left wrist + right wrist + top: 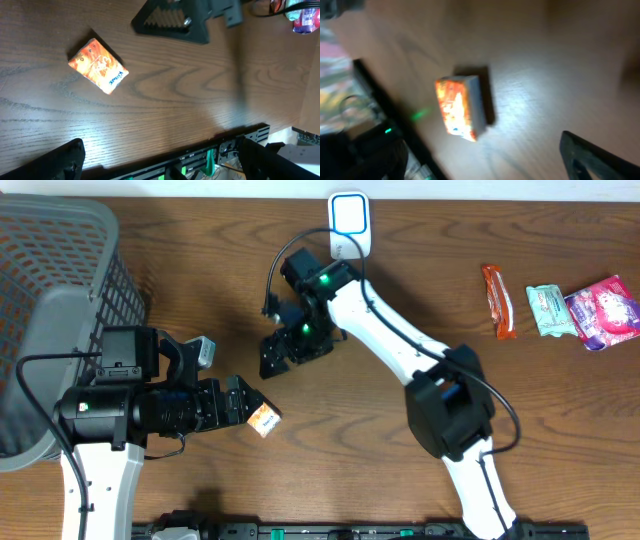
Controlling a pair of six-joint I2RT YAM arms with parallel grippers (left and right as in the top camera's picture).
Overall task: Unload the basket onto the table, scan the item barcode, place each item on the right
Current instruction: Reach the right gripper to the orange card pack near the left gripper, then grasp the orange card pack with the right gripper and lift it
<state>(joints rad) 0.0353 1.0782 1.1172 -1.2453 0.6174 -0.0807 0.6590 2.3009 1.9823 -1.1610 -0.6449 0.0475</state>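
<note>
Orange carton (263, 420) lies on table, 4 o'clock off left gripper (240, 402), whose jaws are wide and empty. Right gripper (285, 352) hovers at carton's 1 o'clock, spread, empty. Straddle the narrow sides squarely before closing; scanner (350, 217) is at 12.

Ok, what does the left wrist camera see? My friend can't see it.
A small orange carton lies flat on the brown wooden table, not held by anything. The other arm's black hand shows at the top edge, apart from the carton.
</note>
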